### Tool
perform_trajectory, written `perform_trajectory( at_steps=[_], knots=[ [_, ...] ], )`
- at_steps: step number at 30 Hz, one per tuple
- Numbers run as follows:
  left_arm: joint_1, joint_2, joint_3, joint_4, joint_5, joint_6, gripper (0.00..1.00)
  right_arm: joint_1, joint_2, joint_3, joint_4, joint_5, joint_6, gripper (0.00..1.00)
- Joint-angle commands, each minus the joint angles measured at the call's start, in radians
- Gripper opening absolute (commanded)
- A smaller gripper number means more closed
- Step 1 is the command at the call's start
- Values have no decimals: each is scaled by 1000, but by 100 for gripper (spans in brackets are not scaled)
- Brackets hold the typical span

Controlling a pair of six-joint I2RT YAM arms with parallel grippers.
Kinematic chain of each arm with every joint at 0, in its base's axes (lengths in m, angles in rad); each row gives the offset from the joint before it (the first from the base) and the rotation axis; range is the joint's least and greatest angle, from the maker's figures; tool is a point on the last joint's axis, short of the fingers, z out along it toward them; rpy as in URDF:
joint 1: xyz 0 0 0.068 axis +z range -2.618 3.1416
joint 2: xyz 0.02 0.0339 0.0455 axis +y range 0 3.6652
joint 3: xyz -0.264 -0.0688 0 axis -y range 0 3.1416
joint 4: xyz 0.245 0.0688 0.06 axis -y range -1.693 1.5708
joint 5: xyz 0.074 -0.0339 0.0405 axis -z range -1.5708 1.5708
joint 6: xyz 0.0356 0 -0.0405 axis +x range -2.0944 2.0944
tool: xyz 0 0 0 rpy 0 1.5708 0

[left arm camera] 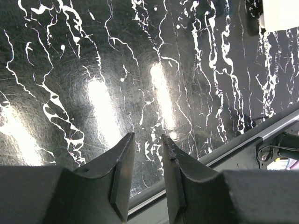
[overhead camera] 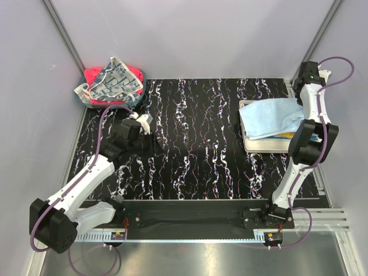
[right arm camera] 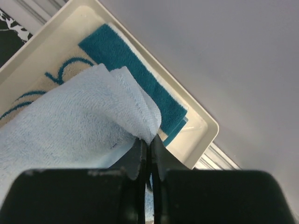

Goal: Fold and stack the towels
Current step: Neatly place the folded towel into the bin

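Note:
A folded light blue towel point(overhead camera: 270, 117) lies over the cream tray point(overhead camera: 248, 145) at the right. My right gripper point(overhead camera: 300, 104) is shut on a corner of this towel point(right arm camera: 84, 116), holding it above the tray point(right arm camera: 205, 126). Under it lie a teal towel point(right arm camera: 131, 65) and a lettered towel point(right arm camera: 51, 74). Several unfolded towels, a white one with dark blue print point(overhead camera: 115, 80) and a red-pink one point(overhead camera: 95, 75), are heaped in the teal bin point(overhead camera: 133, 99) at the back left. My left gripper point(overhead camera: 147, 122) hangs open and empty over the black mat point(left arm camera: 148, 140).
The black marbled mat point(overhead camera: 195, 138) covers the table between bin and tray. Grey walls close in the back and sides. A metal rail point(overhead camera: 190, 213) runs along the near edge by the arm bases.

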Motion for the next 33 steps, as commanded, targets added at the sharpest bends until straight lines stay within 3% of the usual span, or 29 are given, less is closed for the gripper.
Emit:
perform_trajectory(
  at_steps=[1,5,6,8,9,13,18,23,28,33],
  knots=[
    [3,14,6,28,6,1,34,-1,21,45,81,96,-37,5],
    [3,39,13,27,8,5,34,-10,45,31,115,111,-56,17],
    [5,43,14,25,9,7,34,-13,53,31,126,105,-57,28],
    [3,52,17,24,8,10,34,-17,59,34,133,96,-66,39],
    [5,56,17,24,6,10,35,-17,64,36,142,93,-68,53],
    [5,66,20,30,11,8,35,-17,70,77,104,59,-62,74],
    [3,79,25,34,15,5,35,-15,10,105,35,-85,-4,76],
    [5,86,25,40,8,1,36,25,-138,-40,70,-289,50,77],
    [6,89,72,25,-55,-13,39,190,-295,-266,185,-353,104,79],
    [49,180,229,37,-261,-125,41,413,-465,-521,408,-456,190,80]
  ],
)
